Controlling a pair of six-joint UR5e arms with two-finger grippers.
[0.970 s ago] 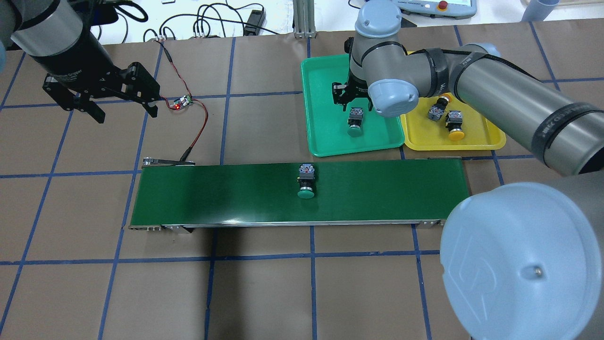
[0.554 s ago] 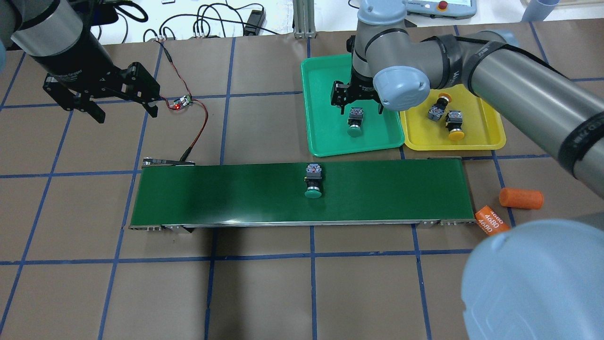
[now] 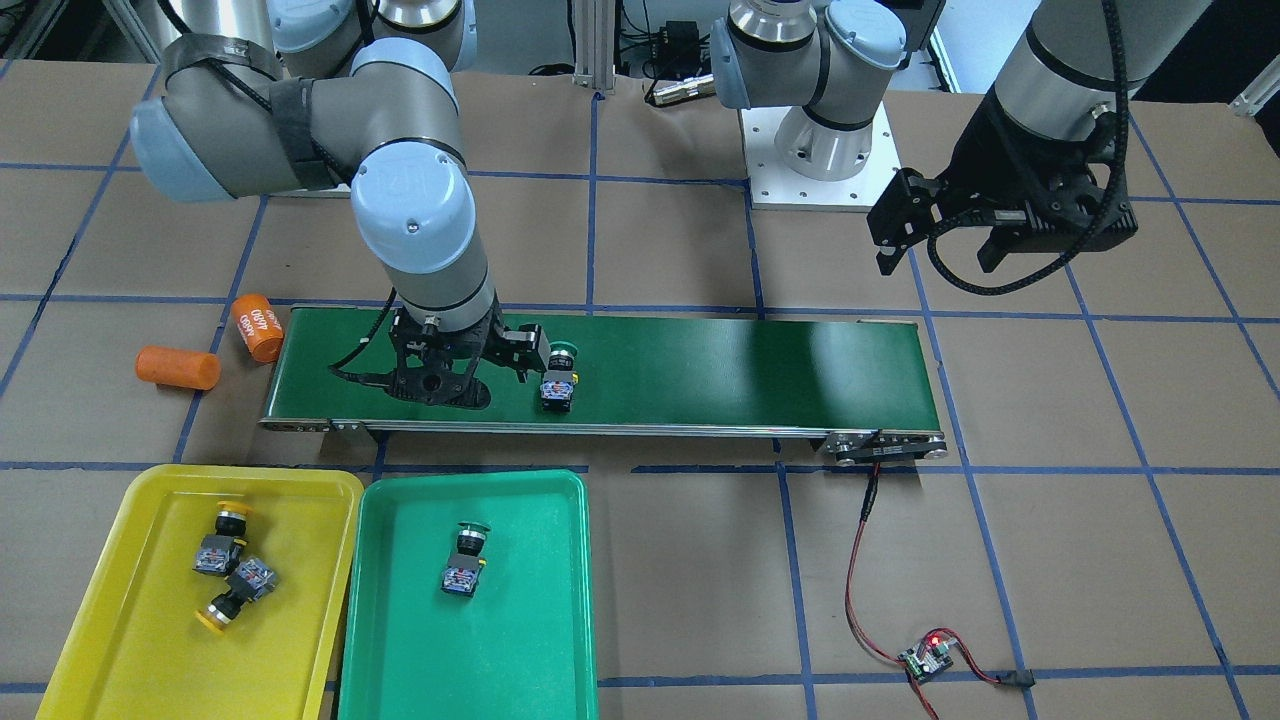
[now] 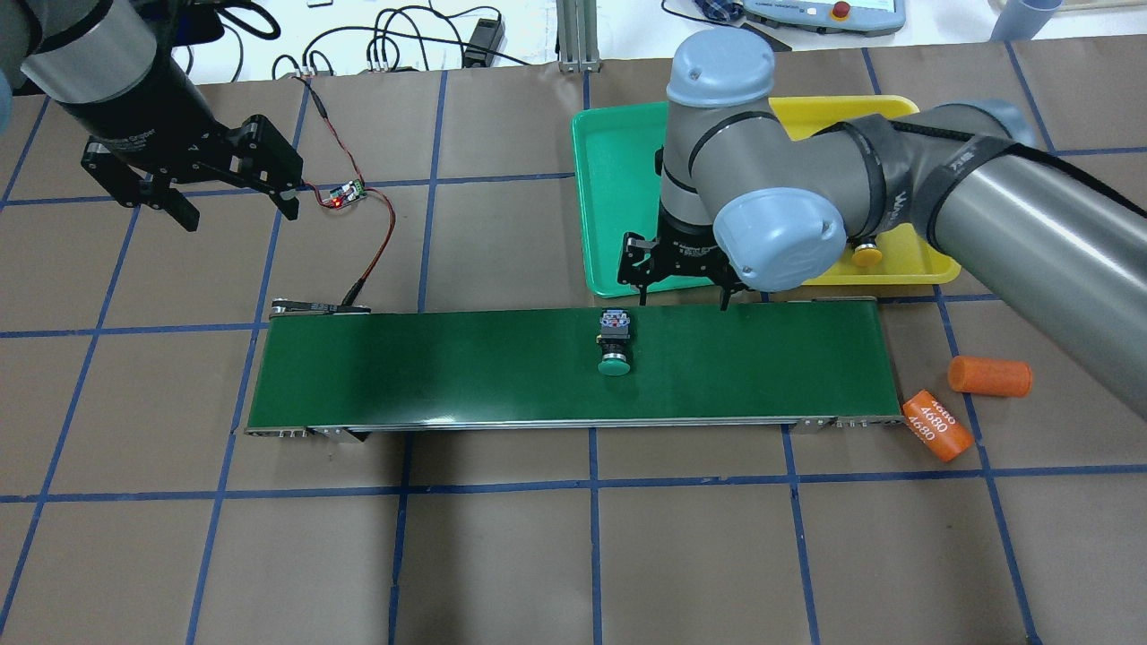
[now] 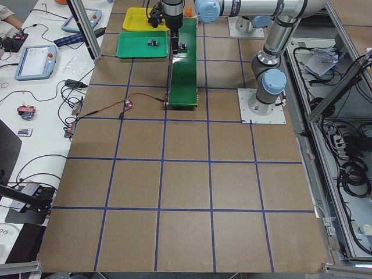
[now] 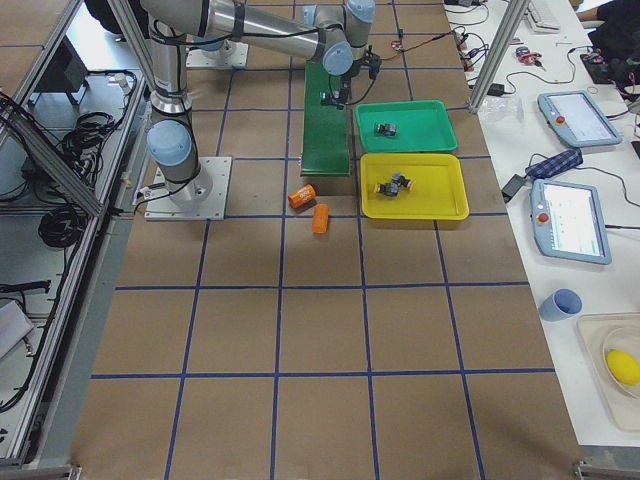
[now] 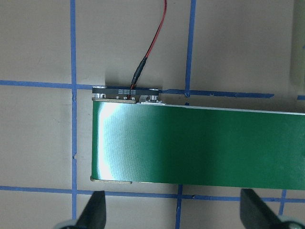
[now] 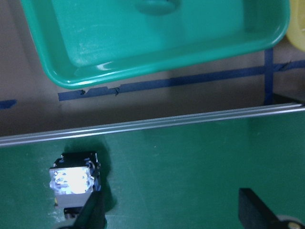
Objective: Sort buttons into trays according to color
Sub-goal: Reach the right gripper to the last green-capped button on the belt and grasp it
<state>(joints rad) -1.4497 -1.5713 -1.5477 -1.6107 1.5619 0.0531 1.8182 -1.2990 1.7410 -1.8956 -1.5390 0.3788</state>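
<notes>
Brown paper-covered table [image 4: 502, 555] carries a glossy rectangular belt [image 4: 430, 376] bearing one round-capped button [image 4: 615, 345].

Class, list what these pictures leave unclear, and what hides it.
Overhead: the right arm hides the green tray button and most of the yellow buttons.
Right wrist: the bottom edge cuts off the cap of the belt button.
Side views: all buttons too small for detail.

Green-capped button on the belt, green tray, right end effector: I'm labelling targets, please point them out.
Green-capped button on belt [image 4: 615, 345], overhead view, black body.
Green tray [image 3: 520, 620], front-facing view, bare floor.
Right end effector [image 4: 681, 297], overhead view, midway between fingertips.
</notes>
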